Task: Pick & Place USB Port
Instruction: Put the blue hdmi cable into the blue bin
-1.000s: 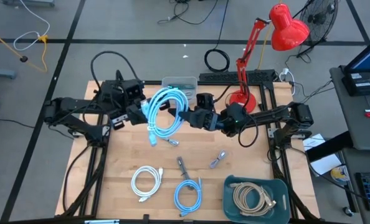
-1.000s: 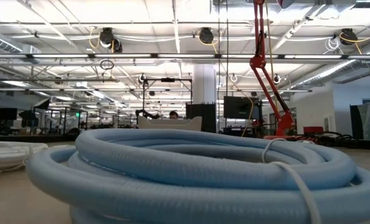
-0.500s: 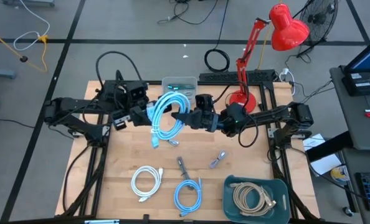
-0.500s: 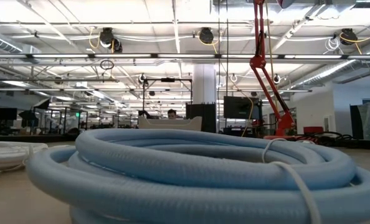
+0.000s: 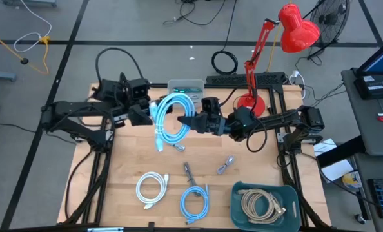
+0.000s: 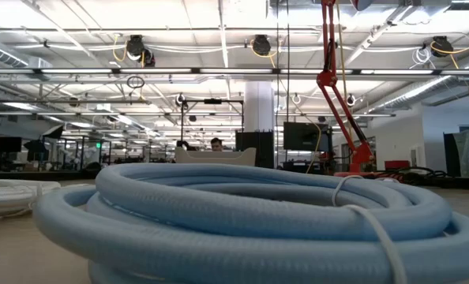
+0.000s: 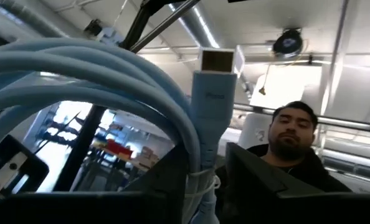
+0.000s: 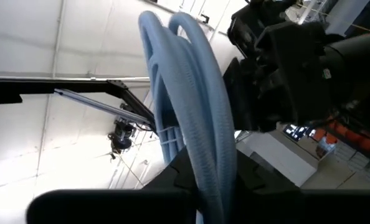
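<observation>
Pale blue, glossy and round in section, a coiled USB cable (image 5: pixel 171 120) hangs in the air between the two grippers, above the light wooden surface (image 5: pixel 127 164). Its loops form a tall oval whose long axis runs from the far side of the surface toward the near side, with one loose end trailing below.

The right gripper (image 5: pixel 186 120) sits at the coil's right edge. In the right wrist view its dark fingers (image 8: pixel 250 177) are closed around the bundled strands, so this arm has hold of the cable. The left gripper (image 5: pixel 145 115) sits just beside the coil's opposite edge. Its wrist view shows the strands and a blue plug with a metal tip (image 7: pixel 215 87) standing upright between its fingers, but whether it grips or has let go I cannot tell — the jaws look partly parted.

The coil lies between the grippers, touching the right one. The teal plastic bin (image 5: pixel 240 200) — already holding a beige coiled cable (image 5: pixel 262 205) — stands well away on the near right, nearer the right arm.

Elsewhere on the surface lie a white coiled cable (image 5: pixel 151 188), a smaller blue coil (image 5: pixel 194 201) and two small grey connectors. A person shows beyond the surface.
</observation>
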Action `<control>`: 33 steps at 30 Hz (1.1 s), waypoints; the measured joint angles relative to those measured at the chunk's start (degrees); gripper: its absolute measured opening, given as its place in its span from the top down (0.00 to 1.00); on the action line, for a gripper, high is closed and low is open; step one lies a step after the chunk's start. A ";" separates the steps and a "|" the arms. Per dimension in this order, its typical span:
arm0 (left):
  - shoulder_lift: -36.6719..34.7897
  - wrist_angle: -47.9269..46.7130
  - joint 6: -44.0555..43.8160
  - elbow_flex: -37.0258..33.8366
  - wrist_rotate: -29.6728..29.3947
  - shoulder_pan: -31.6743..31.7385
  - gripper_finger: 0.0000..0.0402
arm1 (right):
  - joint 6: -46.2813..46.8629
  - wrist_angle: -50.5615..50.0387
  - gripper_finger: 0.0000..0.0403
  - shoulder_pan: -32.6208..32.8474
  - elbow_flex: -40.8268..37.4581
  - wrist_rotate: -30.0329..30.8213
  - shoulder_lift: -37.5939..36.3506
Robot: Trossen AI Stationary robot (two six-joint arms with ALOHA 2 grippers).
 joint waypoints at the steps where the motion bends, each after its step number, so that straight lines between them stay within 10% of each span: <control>1: -1.27 -3.19 1.09 0.00 0.53 0.48 0.67 | 0.20 -0.04 0.93 0.11 0.00 0.00 0.00; 13: -20.74 -47.14 19.66 0.02 -2.54 10.88 0.55 | 4.35 -8.70 0.93 3.32 0.00 -5.69 -4.61; 25: -27.02 -69.08 28.52 0.02 -7.43 13.87 0.60 | -20.16 -62.43 0.92 10.94 0.00 -2.59 -24.72; 33: -25.05 -77.23 30.98 0.02 -8.93 13.63 0.60 | -14.64 -90.28 0.94 18.61 0.00 2.45 -33.48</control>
